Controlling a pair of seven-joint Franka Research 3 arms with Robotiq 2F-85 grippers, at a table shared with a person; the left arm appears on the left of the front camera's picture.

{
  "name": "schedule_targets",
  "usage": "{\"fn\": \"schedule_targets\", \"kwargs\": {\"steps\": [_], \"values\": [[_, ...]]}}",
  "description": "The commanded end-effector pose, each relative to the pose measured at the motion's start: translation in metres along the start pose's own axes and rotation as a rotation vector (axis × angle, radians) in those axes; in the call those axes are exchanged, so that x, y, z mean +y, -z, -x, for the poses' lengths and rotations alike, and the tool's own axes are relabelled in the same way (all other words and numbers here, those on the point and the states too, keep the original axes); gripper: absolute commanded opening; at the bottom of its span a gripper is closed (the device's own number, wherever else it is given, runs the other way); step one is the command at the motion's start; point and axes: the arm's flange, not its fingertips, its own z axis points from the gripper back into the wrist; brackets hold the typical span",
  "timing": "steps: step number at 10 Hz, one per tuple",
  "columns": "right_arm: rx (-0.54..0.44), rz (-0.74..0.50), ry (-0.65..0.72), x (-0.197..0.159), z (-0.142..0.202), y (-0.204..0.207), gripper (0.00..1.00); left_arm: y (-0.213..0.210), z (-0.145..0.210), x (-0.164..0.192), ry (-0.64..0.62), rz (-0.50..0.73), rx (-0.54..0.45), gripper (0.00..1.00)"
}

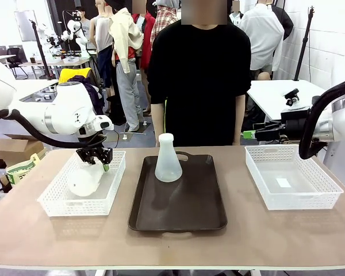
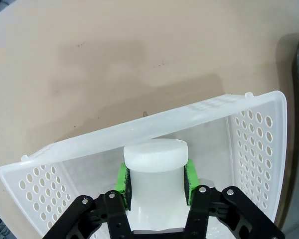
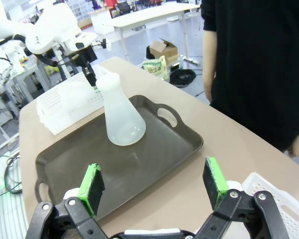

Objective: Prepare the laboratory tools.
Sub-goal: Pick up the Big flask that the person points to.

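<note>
- Currently, left of the tray (image 1: 178, 215), the left gripper (image 2: 156, 180) is clamped on the neck of a flask (image 1: 86, 180) lying on its side in the left basket (image 1: 57, 202).
- Upright on the tray's far half stands the second flask (image 1: 168, 159).
- Right of the tray, the right gripper (image 3: 154, 184) hangs with jaws spread wide, holding nothing, near the right basket (image 1: 328, 198).
- Handling: both flasks look light, rigid and smooth, probably slippery; grip the narrow neck, not the wide base.
</note>
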Motion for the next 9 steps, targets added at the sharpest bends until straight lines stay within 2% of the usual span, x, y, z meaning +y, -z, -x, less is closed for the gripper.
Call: {"fn": "schedule_targets", "kwargs": {"steps": [1, 4, 5, 6, 9], "values": [[0.015, 0.005, 0.007, 0.001, 0.000, 0.000, 1.00, 0.009, -0.003, -0.001, -0.020, -0.035, -0.002, 0.00], [0.015, 0.005, 0.007, 0.001, 0.000, 0.000, 1.00, 0.016, 0.002, 0.000, -0.027, -0.035, 0.028, 0.00], [0.015, 0.005, 0.007, 0.001, 0.000, 0.000, 1.00, 0.016, 0.007, 0.000, -0.045, -0.017, 0.072, 0.00], [0.015, 0.005, 0.007, 0.001, 0.000, 0.000, 1.00, 0.001, 0.000, 0.001, -0.002, -0.001, 0.000, 0.00], [0.015, 0.005, 0.007, 0.001, 0.000, 0.000, 1.00, 0.001, 0.000, 0.001, -0.002, -0.001, 0.000, 0.00]]}}
